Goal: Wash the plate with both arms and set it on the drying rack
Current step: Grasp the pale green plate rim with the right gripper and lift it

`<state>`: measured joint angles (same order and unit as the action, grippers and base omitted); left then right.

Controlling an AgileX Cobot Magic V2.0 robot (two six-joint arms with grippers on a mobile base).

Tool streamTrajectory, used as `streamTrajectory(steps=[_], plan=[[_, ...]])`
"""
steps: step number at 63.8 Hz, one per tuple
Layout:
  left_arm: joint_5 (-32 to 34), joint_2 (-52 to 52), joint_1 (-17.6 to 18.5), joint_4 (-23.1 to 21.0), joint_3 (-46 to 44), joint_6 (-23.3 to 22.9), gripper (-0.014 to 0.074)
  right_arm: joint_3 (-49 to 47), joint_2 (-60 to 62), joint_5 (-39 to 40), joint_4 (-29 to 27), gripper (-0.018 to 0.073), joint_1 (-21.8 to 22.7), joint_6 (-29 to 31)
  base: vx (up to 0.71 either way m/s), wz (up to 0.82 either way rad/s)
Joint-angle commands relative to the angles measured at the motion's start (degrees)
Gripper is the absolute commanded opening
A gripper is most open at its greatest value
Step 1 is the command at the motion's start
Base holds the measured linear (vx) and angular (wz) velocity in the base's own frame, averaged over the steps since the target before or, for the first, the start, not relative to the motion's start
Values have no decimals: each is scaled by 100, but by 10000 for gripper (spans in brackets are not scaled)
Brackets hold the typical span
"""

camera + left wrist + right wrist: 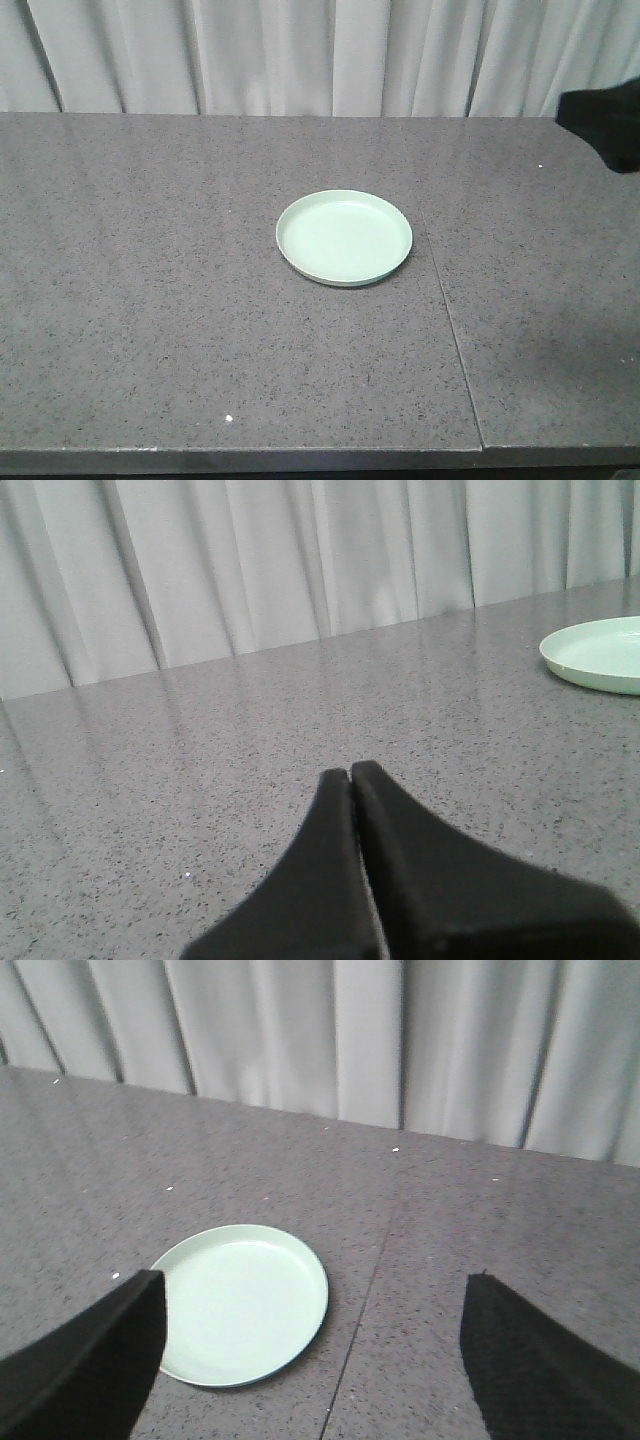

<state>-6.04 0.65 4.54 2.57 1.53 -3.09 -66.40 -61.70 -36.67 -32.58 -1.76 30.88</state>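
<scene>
- The plate [344, 238], round and pale mint green with a low raised rim, lies flat on the grey speckled table [150, 300], close to the middle and a little to the right
- Its inner face is plain, and nothing rests on it or touches it
- A thin seam [450, 330] runs across the table from front to back, just to the right of the plate and not touching it
- A pale pleated curtain [300, 50] hangs behind the far edge of the table
- A black shape [605, 125] sits at the far right corner of the front view; I cannot tell what it is
- The left gripper [350, 773] has its two black fingers [330, 880] pressed together tip to tip with nothing between them; it points across bare table [200, 780], and the plate [600, 652] shows at the right edge of that view, well apart from it
- The right gripper [312, 1277] is spread wide and holds nothing; it looks down at the plate [240, 1300], which lies ahead of the gap and towards its left finger
- That left finger covers a bit of the plate's near rim in the right wrist view, and the seam [365, 1310] runs between the two fingers
</scene>
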Motion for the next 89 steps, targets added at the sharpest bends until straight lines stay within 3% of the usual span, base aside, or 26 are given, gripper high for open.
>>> streamTrajectory(steps=[1,9,20,30,47,73,89], plan=[[442,76,36,-10,-149,-46,-6,-831,-668,-190,-429,589,-165,495,0,0],[442,76,36,-10,-149,-46,-6,-1660,-1701,-264,-89,589,-799,403,0,0],[442,76,36,-10,-149,-46,-6,-2707,-3176,-336,1162,589,-1359,-636,0,0],[442,76,36,-10,-149,-46,-6,-3625,-4330,-862,2381,589,-1543,-1619,0,0],[442,76,36,-10,-149,-46,-6,-4948,-5742,-1990,3258,589,-1515,-2371,0,0],[442,76,36,-10,-149,-46,-6,-5259,-6394,-2308,3258,549,-1515,-2656,0,0],[442,76,36,-10,-149,-46,-6,-5259,-6418,-2481,3289,367,-1515,-2702,0,0]])
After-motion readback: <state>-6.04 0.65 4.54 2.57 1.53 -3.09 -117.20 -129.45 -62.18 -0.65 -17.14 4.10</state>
